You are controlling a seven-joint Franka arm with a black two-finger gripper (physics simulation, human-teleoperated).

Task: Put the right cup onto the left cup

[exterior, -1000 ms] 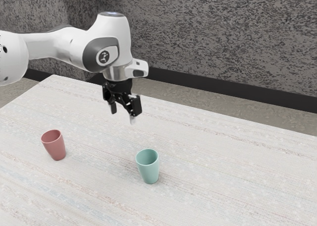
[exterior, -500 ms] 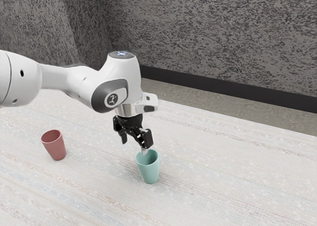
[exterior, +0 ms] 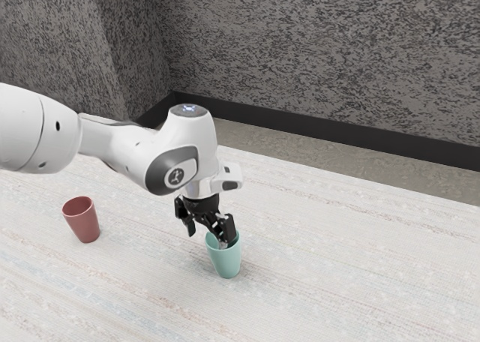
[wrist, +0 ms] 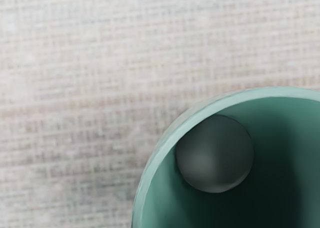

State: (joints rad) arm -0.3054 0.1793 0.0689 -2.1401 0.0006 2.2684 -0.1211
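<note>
Green cup (exterior: 228, 262) stands on the table (exterior: 337, 267), right of the red cup (exterior: 83, 220) in the exterior view, slightly nearer, well apart. My arm (exterior: 120, 143) has lowered over the last half second, bringing my gripper (exterior: 208, 238) to the mouth, jaws apart. I judge that to be the set-up for a grasp; lifting and stacking remain. The cup is upright, mouth up, long axis vertical. One fingertip (exterior: 223, 244) dips inside the rim (wrist: 285, 91).
</note>
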